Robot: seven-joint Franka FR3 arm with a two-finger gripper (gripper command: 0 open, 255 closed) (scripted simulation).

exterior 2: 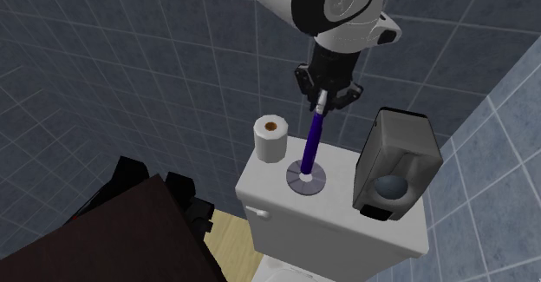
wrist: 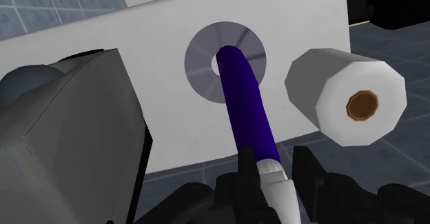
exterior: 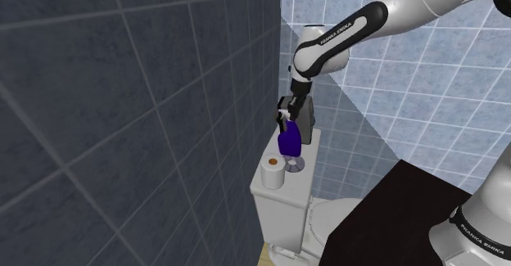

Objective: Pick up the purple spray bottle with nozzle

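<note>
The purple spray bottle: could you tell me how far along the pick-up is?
Done: the gripper is shut on the nozzle of the purple spray bottle. In hand: its base is at or just above the disc on the toilet tank. Left: lifting it well clear of the tank.

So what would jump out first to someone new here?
The purple spray bottle first: slim, over a grey disc on the white toilet tank, the jaws shut on its white nozzle end. A toilet paper roll and a grey dispenser flank it on the tank.
</note>
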